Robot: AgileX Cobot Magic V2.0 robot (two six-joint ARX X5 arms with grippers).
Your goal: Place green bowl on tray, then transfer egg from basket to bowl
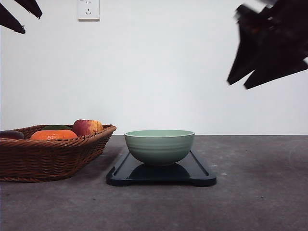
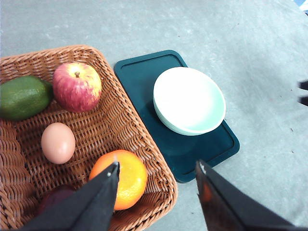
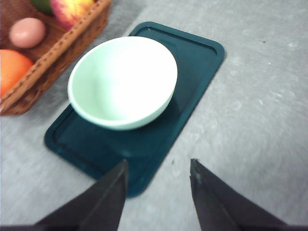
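On the tray the green bowl sits empty, awaiting the egg (alone among fruit in the basket), so the left gripper and right gripper hang above, jaws wide, holding nothing.

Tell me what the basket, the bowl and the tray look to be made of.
Brown woven basket: wicker, by its interlaced strands and braided rim, matte. Pale green round bowl: probably glazed ceramic, possibly melamine; smooth, with faint ridges outside and a soft sheen. Flat dark teal rectangular tray: likely moulded plastic, judging by the one-piece raised rim, rounded corners and slight gloss.
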